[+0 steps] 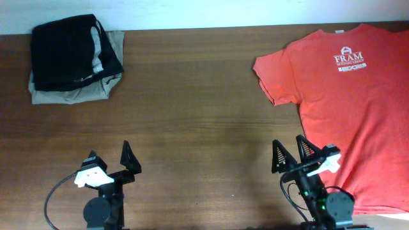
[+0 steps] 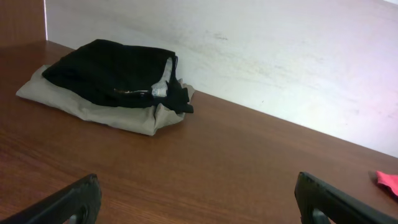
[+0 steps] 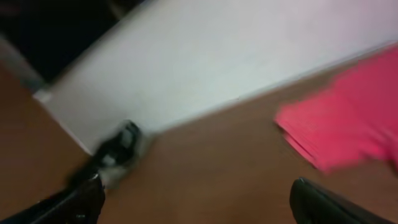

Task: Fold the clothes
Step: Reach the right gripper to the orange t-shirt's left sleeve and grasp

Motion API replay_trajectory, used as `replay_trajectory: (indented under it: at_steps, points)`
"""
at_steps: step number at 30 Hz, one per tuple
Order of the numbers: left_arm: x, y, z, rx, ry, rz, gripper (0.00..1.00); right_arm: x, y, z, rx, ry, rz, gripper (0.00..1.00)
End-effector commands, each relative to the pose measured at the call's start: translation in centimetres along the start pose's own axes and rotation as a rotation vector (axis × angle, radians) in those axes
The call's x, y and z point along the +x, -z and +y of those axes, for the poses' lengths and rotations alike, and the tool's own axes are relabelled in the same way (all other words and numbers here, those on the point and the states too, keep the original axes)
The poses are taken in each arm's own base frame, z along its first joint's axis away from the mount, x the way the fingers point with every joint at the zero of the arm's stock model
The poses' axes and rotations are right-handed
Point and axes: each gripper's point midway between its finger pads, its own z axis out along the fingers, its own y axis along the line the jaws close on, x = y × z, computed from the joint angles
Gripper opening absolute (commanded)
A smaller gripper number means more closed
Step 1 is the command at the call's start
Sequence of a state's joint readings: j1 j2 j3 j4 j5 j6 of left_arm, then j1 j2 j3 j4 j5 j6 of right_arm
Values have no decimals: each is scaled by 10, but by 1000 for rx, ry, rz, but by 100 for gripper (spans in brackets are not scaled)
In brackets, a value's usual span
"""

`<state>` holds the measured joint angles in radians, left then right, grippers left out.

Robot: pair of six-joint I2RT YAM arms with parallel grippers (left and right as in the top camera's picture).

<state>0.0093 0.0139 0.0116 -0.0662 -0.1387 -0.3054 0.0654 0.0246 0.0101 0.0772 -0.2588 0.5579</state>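
Looking down from overhead: orange-red T-shirt lies flat and unfolded at the table's right. Left gripper and right gripper both gape wide, empty.

Left wrist view: black garment stacked folded on a khaki one.

Right wrist view: blurred, with the shirt's sleeve ahead.

Step in hand, I'd say, is the approach. Next the right jaws must pinch a hem or sleeve edge.

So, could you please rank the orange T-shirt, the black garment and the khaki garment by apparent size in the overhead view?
1. orange T-shirt
2. black garment
3. khaki garment, mostly hidden underneath, so true size unsure
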Motion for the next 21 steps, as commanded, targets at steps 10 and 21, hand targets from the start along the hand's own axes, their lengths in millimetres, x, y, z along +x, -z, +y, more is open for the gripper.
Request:
replay_trajectory:
  at_steps: [10, 21]
  points:
    - [0, 0, 0, 5, -15, -1, 99, -98, -57, 44, 8, 139, 18, 99]
    - [0, 0, 0, 5, -15, -1, 99, -8, -214, -106, 405, 116, 765, 99]
